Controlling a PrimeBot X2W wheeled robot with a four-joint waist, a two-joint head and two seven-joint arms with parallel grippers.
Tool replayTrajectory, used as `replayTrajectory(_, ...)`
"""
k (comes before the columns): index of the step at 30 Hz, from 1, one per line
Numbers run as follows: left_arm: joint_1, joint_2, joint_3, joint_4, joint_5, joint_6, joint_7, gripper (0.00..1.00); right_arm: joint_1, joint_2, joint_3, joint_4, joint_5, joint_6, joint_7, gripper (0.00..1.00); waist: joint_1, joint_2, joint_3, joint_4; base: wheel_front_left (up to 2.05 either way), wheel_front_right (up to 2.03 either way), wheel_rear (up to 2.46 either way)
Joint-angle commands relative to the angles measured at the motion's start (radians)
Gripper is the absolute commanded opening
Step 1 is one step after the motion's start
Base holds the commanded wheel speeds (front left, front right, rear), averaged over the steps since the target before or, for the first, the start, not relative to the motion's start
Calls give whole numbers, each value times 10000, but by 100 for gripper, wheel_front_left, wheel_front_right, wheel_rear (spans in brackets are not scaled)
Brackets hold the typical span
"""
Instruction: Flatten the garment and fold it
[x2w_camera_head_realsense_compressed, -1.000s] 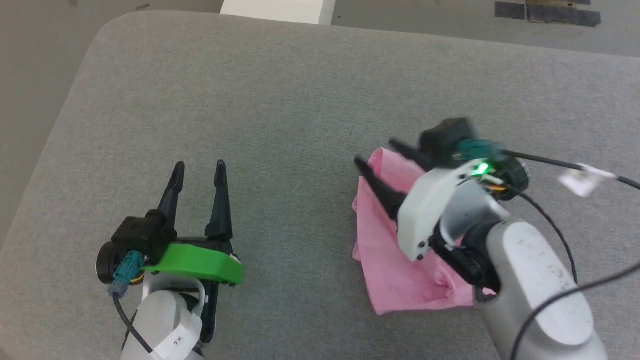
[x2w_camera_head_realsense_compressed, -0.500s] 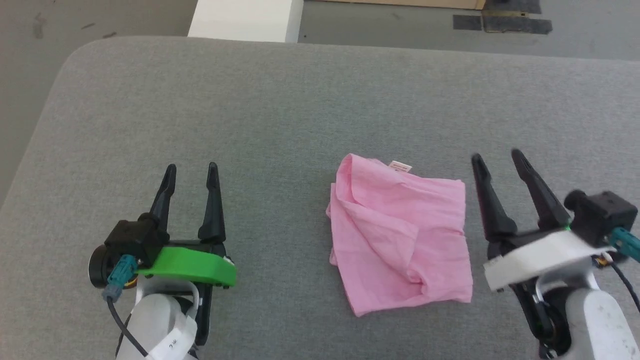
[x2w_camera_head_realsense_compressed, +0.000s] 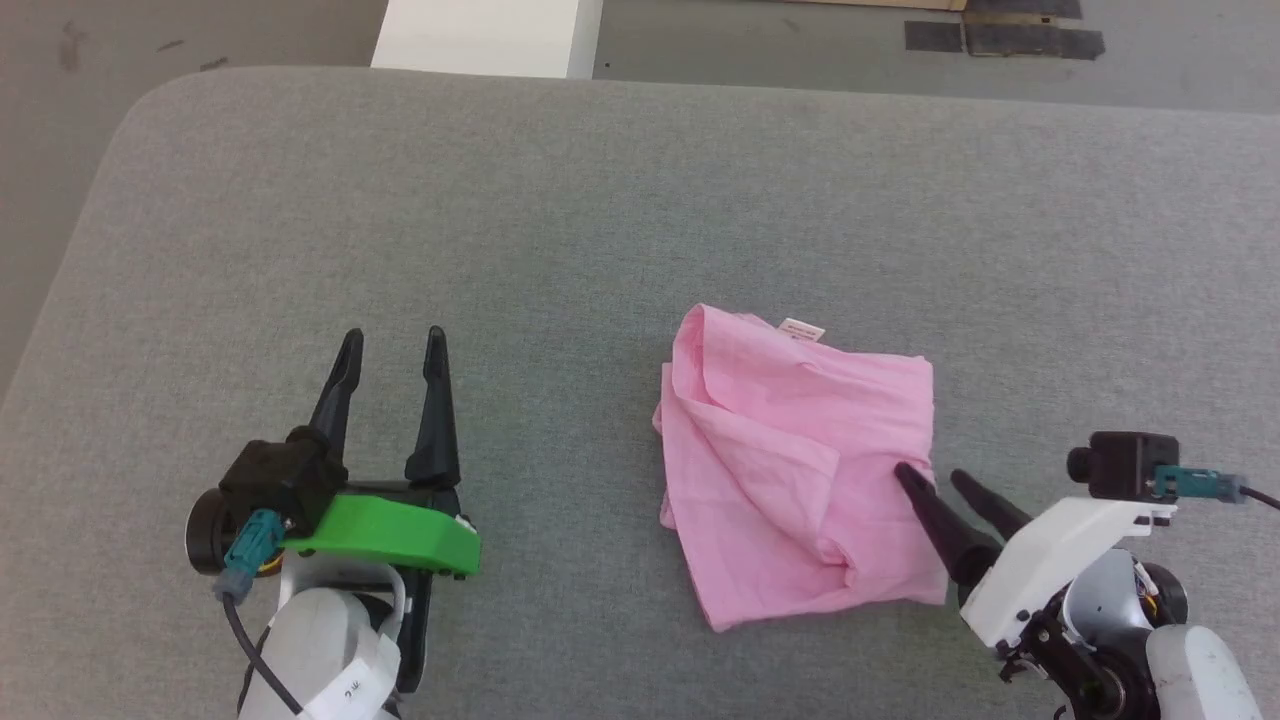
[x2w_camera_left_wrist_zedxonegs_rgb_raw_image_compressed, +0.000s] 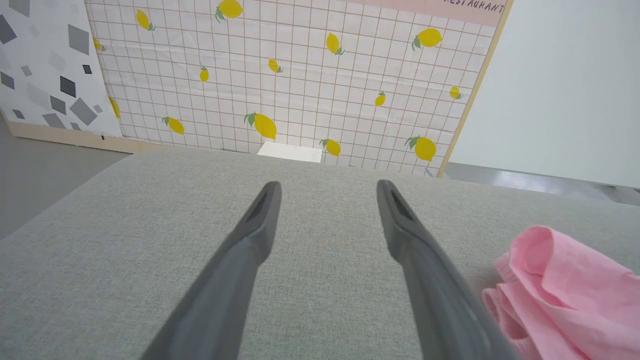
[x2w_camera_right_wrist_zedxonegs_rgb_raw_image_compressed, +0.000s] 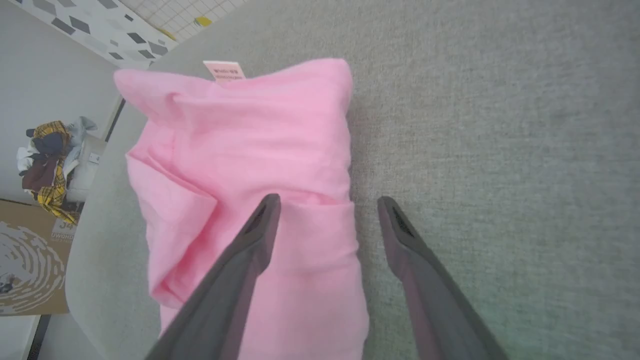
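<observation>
Both stand open, holding nothing: left gripper (x2w_camera_head_realsense_compressed: 394, 336) well apart from the crumpled garment (x2w_camera_head_realsense_compressed: 790, 450), right gripper (x2w_camera_head_realsense_compressed: 928, 472) with fingers astride its right edge, above the tabletop (x2w_camera_head_realsense_compressed: 560, 230).

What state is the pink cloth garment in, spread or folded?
Folded loosely: the light pink cloth garment lies as a wrinkled square, layers overlapping.

The garment (x2w_camera_head_realsense_compressed: 800, 470) is thin, matt pink cloth, creased. The surface (x2w_camera_head_realsense_compressed: 560, 230) wears grey woven fabric, slightly rough. Fingers of the left pincer (x2w_camera_head_realsense_compressed: 393, 340) and right pincer (x2w_camera_head_realsense_compressed: 928, 472) look matt dark plastic.
</observation>
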Motion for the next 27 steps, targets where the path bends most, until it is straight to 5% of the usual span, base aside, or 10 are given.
replayTrajectory(1,-8,-22,-22,8,-2,-33,-47,100,-172,0,-45,114,91,-13,338,100,0,0,66,77,0,0,0)
replayTrajectory(8,-77,-22,-78,41,-29,-25,-47,100,-752,0,70,560,-21,-13,1873,100,0,0,172,240,0,0,0)
replayTrajectory(12,-67,-22,-94,50,-30,-1,-47,100,-1080,1,396,736,-161,-13,2542,2,0,0,177,246,0,0,0)
replayTrajectory(20,78,-22,46,-55,159,-13,-47,100,-1967,-72,1411,128,-2757,-13,3150,0,0,0,163,-314,0,0,0)
replayTrajectory(27,-74,-4,203,-288,490,-175,-47,100,-3494,-1797,3360,-113,-4230,-13,3743,0,0,0,575,-1908,0,0,0)
